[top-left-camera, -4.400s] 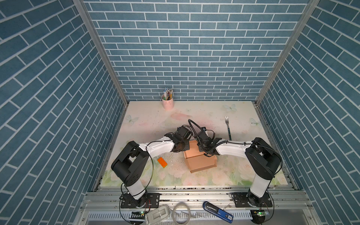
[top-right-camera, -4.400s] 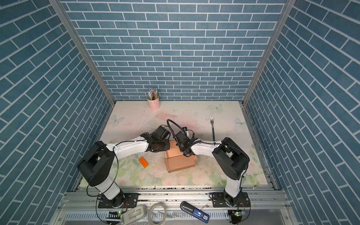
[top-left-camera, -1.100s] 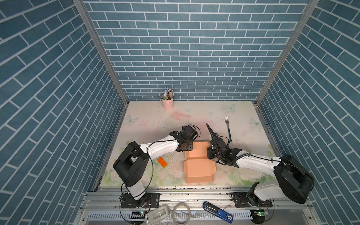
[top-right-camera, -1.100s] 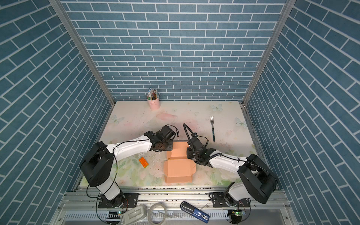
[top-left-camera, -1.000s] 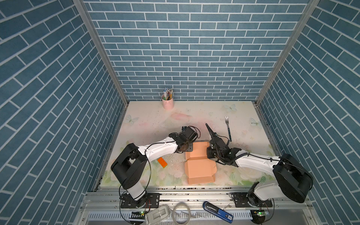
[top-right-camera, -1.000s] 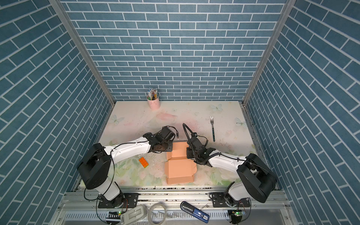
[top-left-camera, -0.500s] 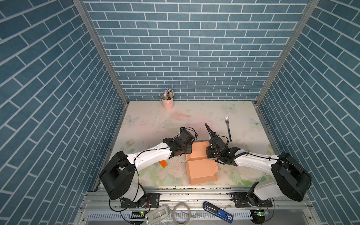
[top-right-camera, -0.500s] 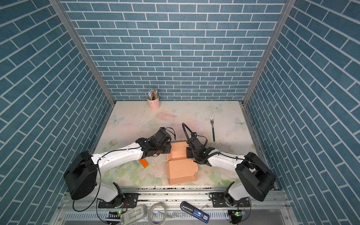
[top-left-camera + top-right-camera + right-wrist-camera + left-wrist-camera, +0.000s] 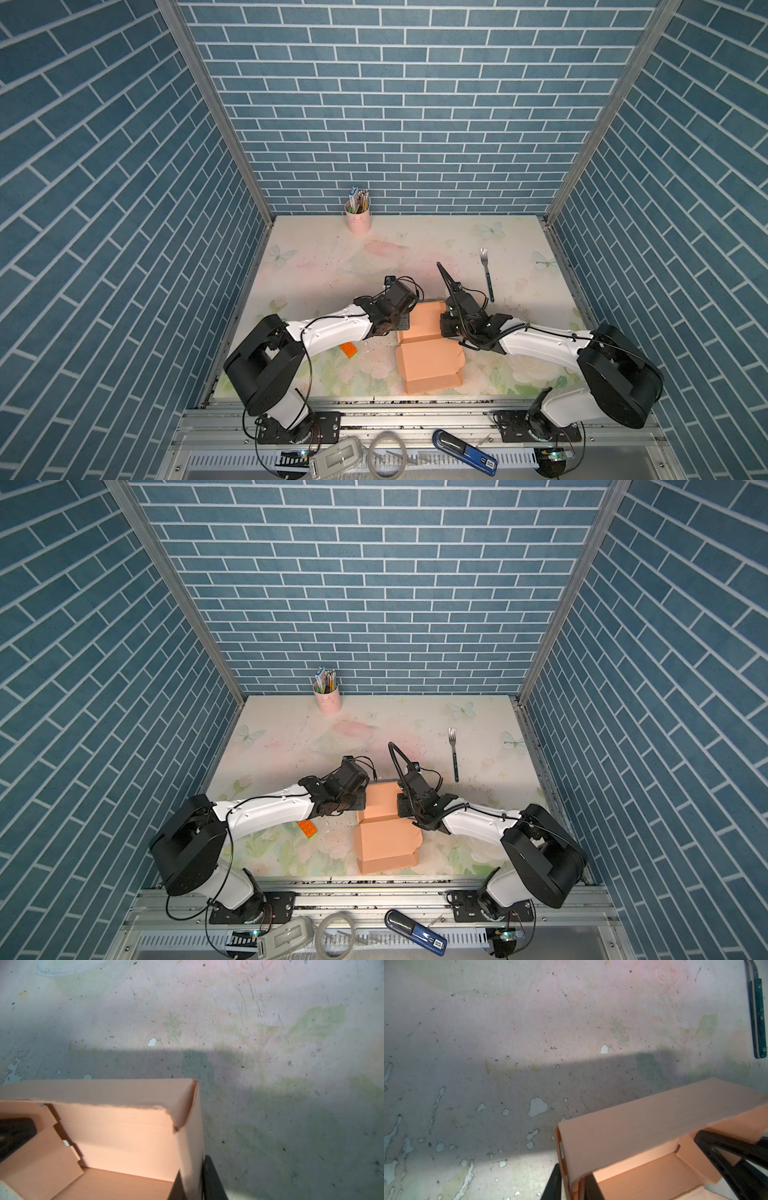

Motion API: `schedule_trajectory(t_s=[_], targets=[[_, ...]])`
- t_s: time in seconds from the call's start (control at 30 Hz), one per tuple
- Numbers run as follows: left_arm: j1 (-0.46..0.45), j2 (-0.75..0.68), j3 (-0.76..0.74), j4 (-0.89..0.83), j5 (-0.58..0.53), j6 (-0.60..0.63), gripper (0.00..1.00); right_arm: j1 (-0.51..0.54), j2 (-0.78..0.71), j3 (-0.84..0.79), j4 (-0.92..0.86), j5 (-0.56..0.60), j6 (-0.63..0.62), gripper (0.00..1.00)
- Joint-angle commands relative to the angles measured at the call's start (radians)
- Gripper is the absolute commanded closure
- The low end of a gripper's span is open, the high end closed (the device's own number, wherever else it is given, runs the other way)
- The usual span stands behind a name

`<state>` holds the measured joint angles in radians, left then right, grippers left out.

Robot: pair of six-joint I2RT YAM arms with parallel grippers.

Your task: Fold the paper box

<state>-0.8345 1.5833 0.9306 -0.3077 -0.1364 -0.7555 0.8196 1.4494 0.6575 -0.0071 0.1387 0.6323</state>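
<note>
Two grippers pinch the paper box (image 9: 428, 361) near the table's (image 9: 316, 266) front edge. The left gripper (image 9: 572, 1178) is clamped on its left wall and the right gripper (image 9: 193, 1176) on its right wall, each wall caught between black fingers. An orange brick (image 9: 348, 350) lies just left of the box. Farther back lies a fork (image 9: 487, 274), and a pink cup (image 9: 358, 218) of pens stands by the back wall.

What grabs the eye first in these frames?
The peach paper box sits half-folded at the front middle of the table, brighter than anything around it. Both arms converge on it: the left gripper and the right gripper each pinch one of its opposite side walls. Further back, a fork lies to the right and a pink pen cup stands against the back wall.
</note>
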Motion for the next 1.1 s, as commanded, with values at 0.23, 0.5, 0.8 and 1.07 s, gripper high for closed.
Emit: schedule_trajectory(t_s=[0.23, 0.5, 0.8, 1.07], targets=[[-0.008, 0.090, 0.102, -0.106, -0.076, 0.012, 0.95, 0.005, 0.019, 0.010, 0.013, 0.010, 0.044, 0.86], [-0.015, 0.198, 0.231, -0.238, -0.116, 0.053, 1.00, 0.006, 0.037, 0.037, -0.018, 0.025, 0.070, 0.87], [-0.036, 0.290, 0.314, -0.317, -0.177, 0.101, 1.00, 0.006, 0.043, 0.044, -0.025, 0.067, 0.118, 0.89], [-0.044, 0.321, 0.334, -0.347, -0.255, 0.129, 1.00, 0.006, 0.057, 0.052, -0.027, 0.109, 0.172, 0.90]])
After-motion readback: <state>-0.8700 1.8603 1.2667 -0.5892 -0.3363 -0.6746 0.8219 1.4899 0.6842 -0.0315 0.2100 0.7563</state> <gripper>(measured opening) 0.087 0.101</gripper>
